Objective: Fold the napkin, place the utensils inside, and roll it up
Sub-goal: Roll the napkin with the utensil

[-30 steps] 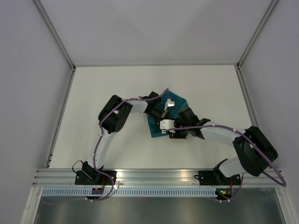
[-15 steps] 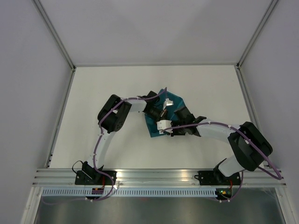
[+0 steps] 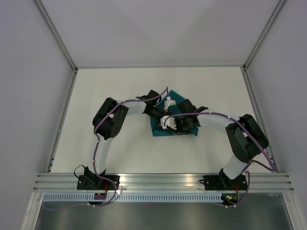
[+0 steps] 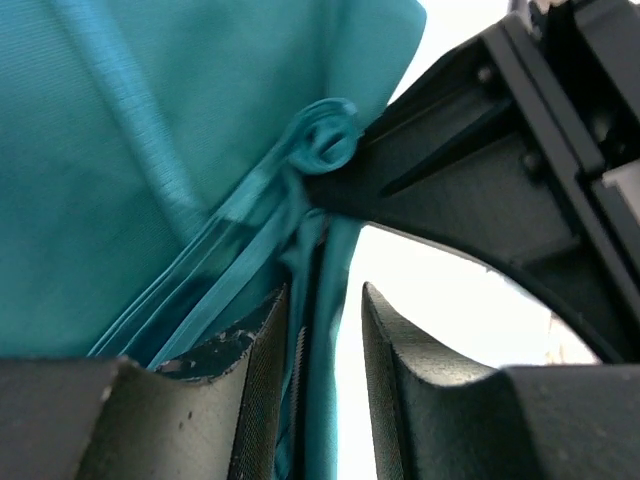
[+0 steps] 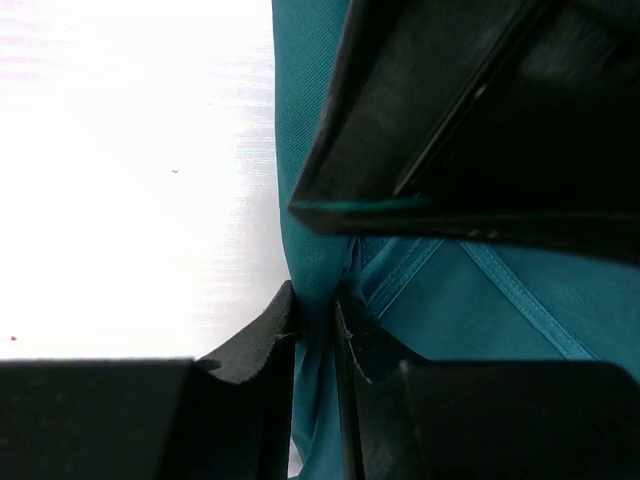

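The napkin (image 3: pixel 158 129) lies bunched near the middle of the white table (image 3: pixel 110 96), with both my wrists crowded over it. My right gripper (image 5: pixel 314 297) is clamped on it: a standing fold of teal cloth fills the thin slit between the two black fingers. My left gripper (image 4: pixel 324 295) stands apart, its ribbed pads (image 4: pixel 255 370) open around a hanging edge that brushes only the inner face of one finger.

This is light, limp fabric with no stiffness at all. It has a fine weave and a slight sheen (likely slick against hard plastic), so I judge a shallow pinch would slide off. The stitched hems are the better hold: they run as raised, doubled bands, and several layers stack there. One end has wound into a tight curl (image 4: pixel 330 135) pressed against the other arm's black housing. That curl looks springy and could unwind if let go carelessly.

I cannot see the utensils in any view. If they are tucked inside, thin smooth metal would slip out of a tilted open end.
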Motion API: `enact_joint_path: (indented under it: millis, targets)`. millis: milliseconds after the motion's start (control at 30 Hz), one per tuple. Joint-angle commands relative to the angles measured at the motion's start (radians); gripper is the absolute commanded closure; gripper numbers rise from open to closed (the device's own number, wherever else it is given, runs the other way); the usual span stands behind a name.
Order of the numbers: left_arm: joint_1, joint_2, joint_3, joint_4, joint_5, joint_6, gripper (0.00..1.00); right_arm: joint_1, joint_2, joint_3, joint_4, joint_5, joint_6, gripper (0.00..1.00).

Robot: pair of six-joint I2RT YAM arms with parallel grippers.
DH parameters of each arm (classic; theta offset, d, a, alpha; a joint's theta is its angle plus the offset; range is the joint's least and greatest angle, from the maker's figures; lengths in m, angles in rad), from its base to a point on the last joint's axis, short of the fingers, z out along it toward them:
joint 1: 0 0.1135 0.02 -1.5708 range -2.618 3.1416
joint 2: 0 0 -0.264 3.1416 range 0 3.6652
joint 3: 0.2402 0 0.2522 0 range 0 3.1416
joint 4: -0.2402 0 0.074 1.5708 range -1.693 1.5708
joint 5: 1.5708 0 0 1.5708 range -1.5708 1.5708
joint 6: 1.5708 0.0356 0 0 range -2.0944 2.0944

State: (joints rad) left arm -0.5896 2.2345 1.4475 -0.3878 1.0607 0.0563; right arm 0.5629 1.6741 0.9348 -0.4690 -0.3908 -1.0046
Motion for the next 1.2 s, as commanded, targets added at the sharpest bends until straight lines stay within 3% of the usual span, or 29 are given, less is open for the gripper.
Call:
enact_joint_path:
  millis: [0,267,433,633,800,900,1167]
  targets:
    - [0.037,-0.104,-0.05,0.107,-0.14,-0.046,0.59,-0.034,0.085,0.045,-0.219,-0.103,-0.04,0.77]
    - [0.117,-0.304,-0.202,0.323,-0.275,-0.234,0.57,-0.103,0.242,0.212,-0.41,-0.184,-0.12,0.77]
    - [0.116,-0.5,-0.311,0.466,-0.456,-0.282,0.57,-0.124,0.37,0.311,-0.528,-0.207,-0.16,0.78]
    - [0.083,-0.757,-0.564,0.682,-0.704,-0.279,0.56,-0.141,0.484,0.424,-0.629,-0.22,-0.187,0.78]
    - [-0.11,-0.927,-0.729,0.826,-1.01,-0.082,0.52,-0.144,0.558,0.512,-0.701,-0.229,-0.198,0.78]
    - [-0.26,-0.943,-0.771,0.885,-1.191,0.064,0.5,-0.15,0.616,0.561,-0.741,-0.233,-0.203,0.77]
    - [-0.515,-0.785,-0.739,0.897,-1.436,0.335,0.49,-0.172,0.688,0.631,-0.796,-0.237,-0.21,0.78]
